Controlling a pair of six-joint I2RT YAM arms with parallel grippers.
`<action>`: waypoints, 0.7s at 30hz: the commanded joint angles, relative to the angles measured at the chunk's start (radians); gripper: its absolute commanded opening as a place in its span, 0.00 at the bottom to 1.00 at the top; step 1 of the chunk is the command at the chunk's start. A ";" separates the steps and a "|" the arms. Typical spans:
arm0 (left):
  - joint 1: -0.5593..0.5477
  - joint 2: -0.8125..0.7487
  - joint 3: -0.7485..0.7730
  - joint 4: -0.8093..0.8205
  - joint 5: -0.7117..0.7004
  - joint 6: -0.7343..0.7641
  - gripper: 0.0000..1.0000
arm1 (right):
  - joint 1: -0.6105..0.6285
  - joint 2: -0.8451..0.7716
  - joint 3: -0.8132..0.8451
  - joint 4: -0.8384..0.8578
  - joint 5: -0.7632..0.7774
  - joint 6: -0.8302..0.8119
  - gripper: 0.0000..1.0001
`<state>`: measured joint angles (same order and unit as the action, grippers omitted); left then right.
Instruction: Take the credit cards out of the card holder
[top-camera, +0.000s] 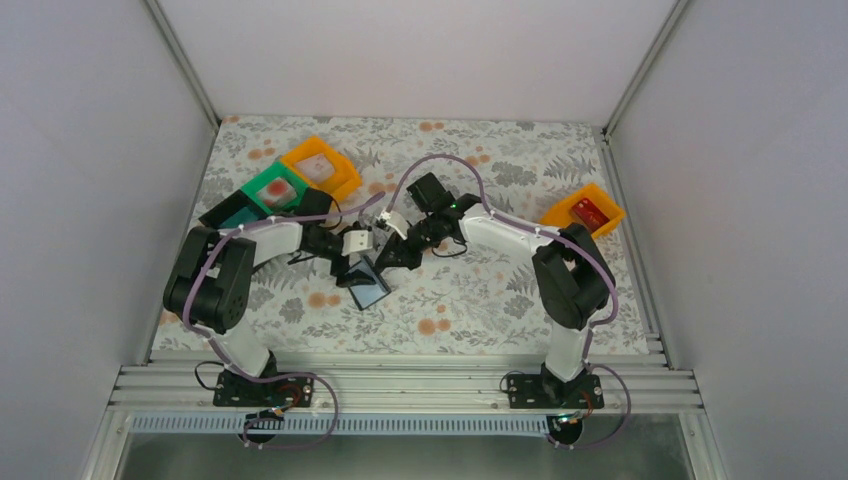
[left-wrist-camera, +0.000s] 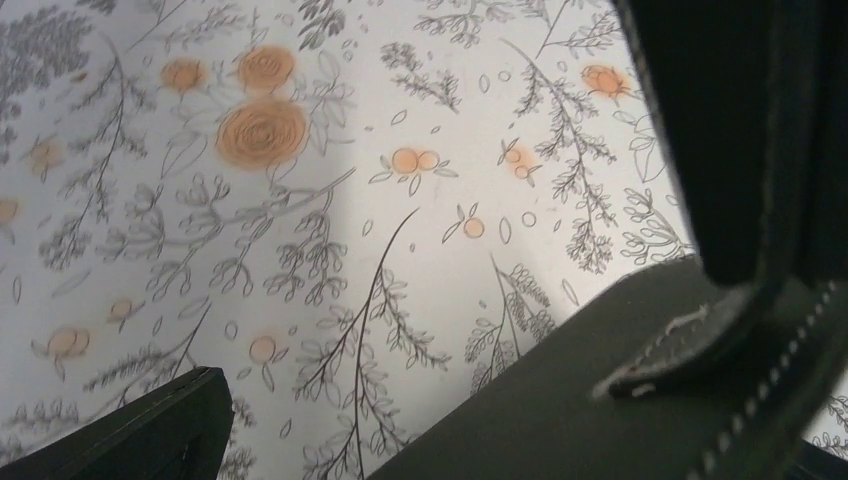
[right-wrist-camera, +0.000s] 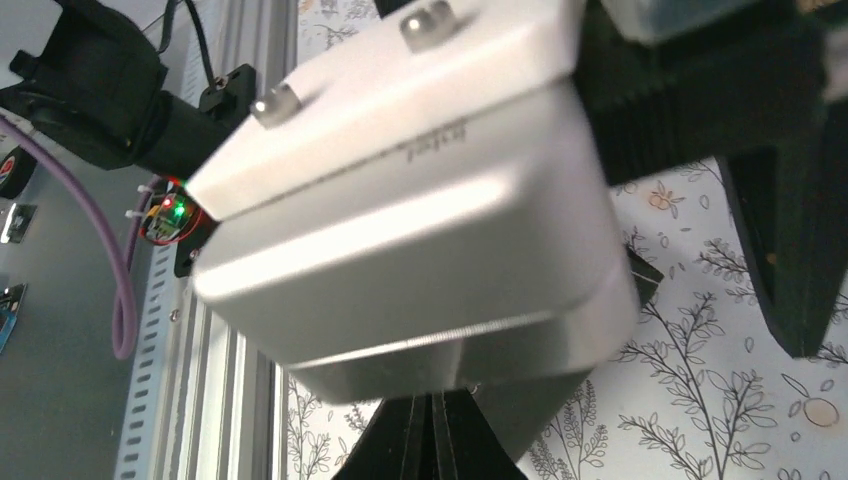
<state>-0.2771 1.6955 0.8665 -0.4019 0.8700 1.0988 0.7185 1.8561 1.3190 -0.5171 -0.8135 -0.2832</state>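
**Left gripper** (top-camera: 348, 262): jaws at full spread, nothing clamped. One black finger (left-wrist-camera: 150, 440) showed at the lower left of its wrist view.

**Card holder** (left-wrist-camera: 560, 420): it lay close under that gripper on the floral table cover (left-wrist-camera: 300, 250), with black stitched leather and a small tab (left-wrist-camera: 680, 345) towards the camera. A dark stitched panel rose at the upper right of the same view. Whether that was holder flap or finger could not be told.

**Right gripper** (right-wrist-camera: 432, 440): fully closed, fingers pressed together, nothing seen between them. The left arm's silver camera housing (right-wrist-camera: 400, 200) blocked most of its wrist view.

**From above:** both grippers were close together near the table's centre. The holder lay just on their near side, a glossy bluish face showing.

**Far left, well apart from the holder:** three trays sat in a touching row.
- The orange tray (top-camera: 340, 180) held a pale card (top-camera: 318, 168).
- The green tray (top-camera: 255, 188) held a red card (top-camera: 277, 192).
- The black tray (top-camera: 215, 212) held a bluish card (top-camera: 238, 213).

**Right edge:** a second orange tray (top-camera: 560, 215) held a red item (top-camera: 590, 212).
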 joint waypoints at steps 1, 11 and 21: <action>-0.013 0.008 0.006 -0.010 0.069 0.081 0.99 | 0.001 -0.030 0.024 -0.014 -0.074 -0.076 0.04; -0.015 -0.029 0.037 -0.218 0.157 0.223 0.12 | -0.028 -0.060 -0.056 0.109 0.008 0.047 0.09; -0.010 -0.147 0.075 -0.325 0.153 0.203 0.02 | -0.045 -0.220 -0.189 0.167 0.139 0.078 0.53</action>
<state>-0.2901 1.6207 0.9062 -0.6716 0.9398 1.2675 0.6765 1.7142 1.1538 -0.3923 -0.7341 -0.2131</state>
